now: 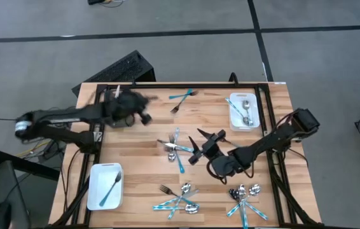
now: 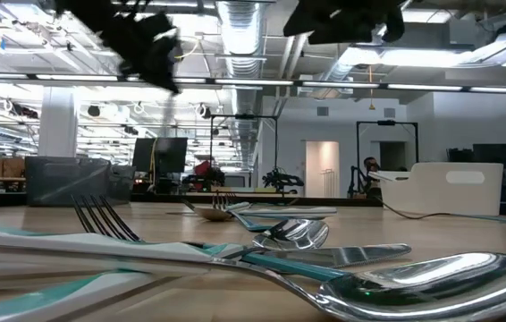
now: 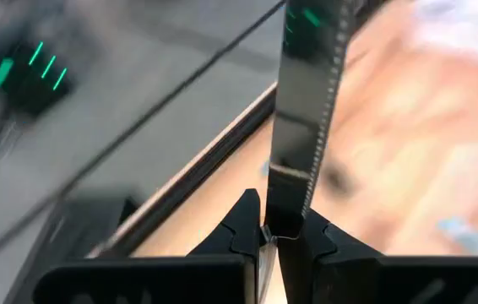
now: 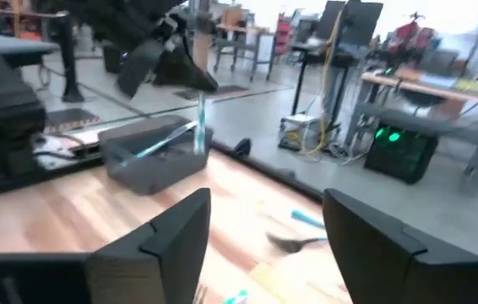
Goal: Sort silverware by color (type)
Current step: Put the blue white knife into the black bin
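Saw a wooden table [image 1: 142,165] filling the high view, with loose silverware scattered over it. Found the left arm stretched from the table's left side over its far left corner, above a dark bin [image 4: 154,160]. Noted the left gripper [image 3: 266,232] pressed together on a held piece [image 3: 302,127], shiny with a toothed edge like a knife blade. Saw that piece from the right wrist view hanging upright with a teal handle [image 4: 199,127] over the dark bin, where another teal-handled piece lay.

Found the right arm reaching in from the right edge, the right gripper [image 1: 199,147] above the table's middle, fingers [image 4: 180,232] spread wide and holding nothing.

Noted a white bin [image 1: 234,121] at the far right with silver pieces inside, and a second white bin [image 1: 94,191] at the near left with one teal-handled piece.

Counted mixed clusters [image 1: 177,149] at the centre, along the near edge [image 1: 180,200] and at the near right [image 1: 245,198], plus teal-handled forks [image 1: 183,97] near the far edge.
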